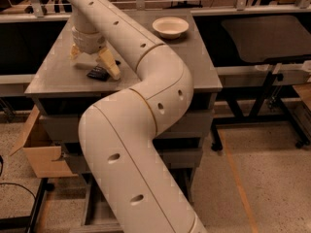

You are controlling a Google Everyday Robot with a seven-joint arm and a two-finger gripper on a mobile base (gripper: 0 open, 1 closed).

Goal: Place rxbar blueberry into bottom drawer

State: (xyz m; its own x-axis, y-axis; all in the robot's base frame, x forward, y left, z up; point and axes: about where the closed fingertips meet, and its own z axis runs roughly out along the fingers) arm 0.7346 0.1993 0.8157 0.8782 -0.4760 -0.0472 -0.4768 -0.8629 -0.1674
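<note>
The rxbar blueberry [98,73], a small dark flat bar, lies on the grey cabinet top [194,57] near its front left. My gripper [93,59] hangs just above and behind the bar at the end of the long white arm. It is open: one pale finger [110,65] stands at the bar's right end, the other is further left, and nothing is held. The cabinet's bottom drawer is pulled open. The bottom drawer is mostly hidden behind my arm.
A cream bowl [170,27] sits at the back of the cabinet top. An open cardboard box [36,149] stands on the floor at the left. A black table frame [262,96] is to the right, with a dark mat on the surface above it.
</note>
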